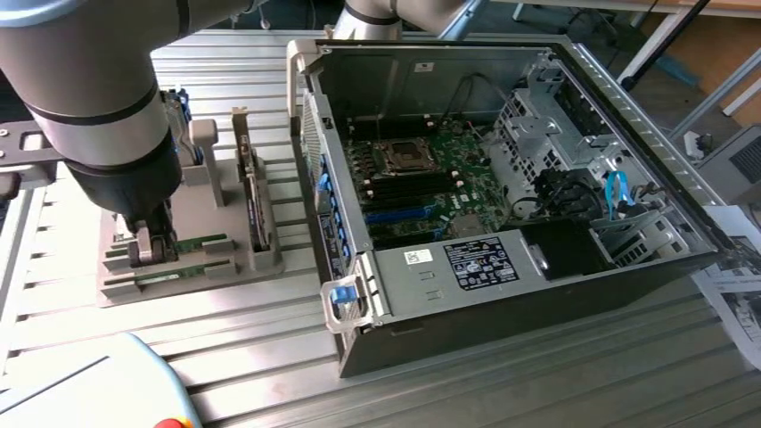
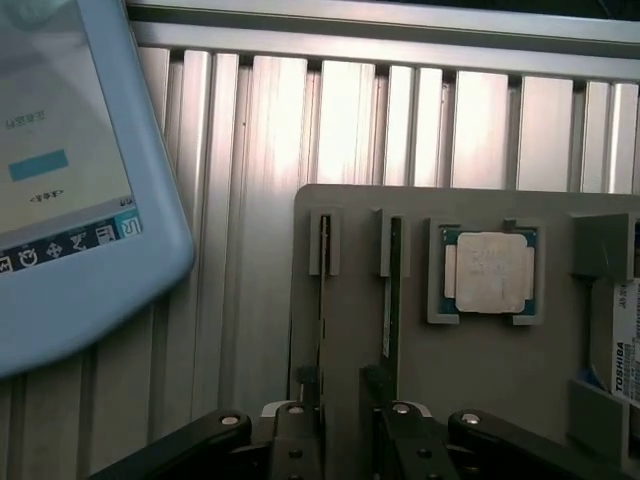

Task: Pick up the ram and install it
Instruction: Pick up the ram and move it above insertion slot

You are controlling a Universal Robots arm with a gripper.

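Two ram sticks stand on edge in slots of a grey holder tray (image 2: 350,330), one stick (image 2: 324,290) beside the other (image 2: 392,290). In the exterior view the same green sticks (image 1: 196,242) lie at the tray's near end (image 1: 226,290). My gripper (image 1: 152,248) is lowered onto that end of the tray. Its two black fingers (image 2: 295,440) stand apart over the near ends of the sticks, and the gripper (image 2: 350,445) is open with nothing between them. The open computer case (image 1: 500,178) with its motherboard (image 1: 429,178) lies to the exterior view's right of the tray.
The tray also holds a processor chip (image 2: 490,272), a hard drive (image 2: 622,345) and an upright expansion card (image 1: 252,201). A light-blue tablet (image 2: 70,180) lies on the ribbed metal table beside the tray, at the near left in the exterior view (image 1: 119,383).
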